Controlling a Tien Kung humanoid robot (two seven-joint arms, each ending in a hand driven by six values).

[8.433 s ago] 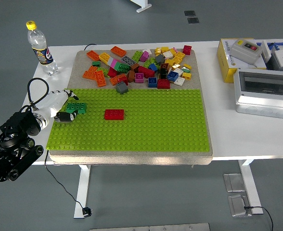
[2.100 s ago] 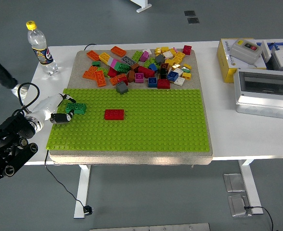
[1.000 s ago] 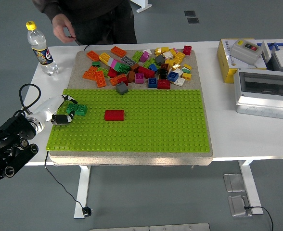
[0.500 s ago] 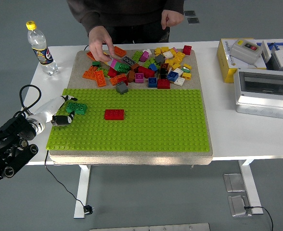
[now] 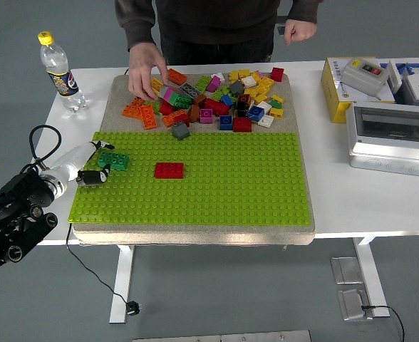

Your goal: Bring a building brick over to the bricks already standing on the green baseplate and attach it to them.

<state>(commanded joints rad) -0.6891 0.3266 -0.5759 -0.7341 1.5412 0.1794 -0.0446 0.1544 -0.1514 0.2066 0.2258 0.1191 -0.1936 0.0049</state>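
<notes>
The left robot hand (image 5: 88, 167) sits at the left edge of the green baseplate (image 5: 216, 192), its fingers open around a green brick (image 5: 114, 160) that rests on the plate. A red brick (image 5: 169, 169) stands on the plate a little to the right, apart from the green one. Behind the plate lies a pile of loose bricks (image 5: 209, 100). A person's hand (image 5: 147, 70) reaches into that pile. A bottle (image 5: 61, 71) stands on the counter (image 5: 352, 192).
</notes>
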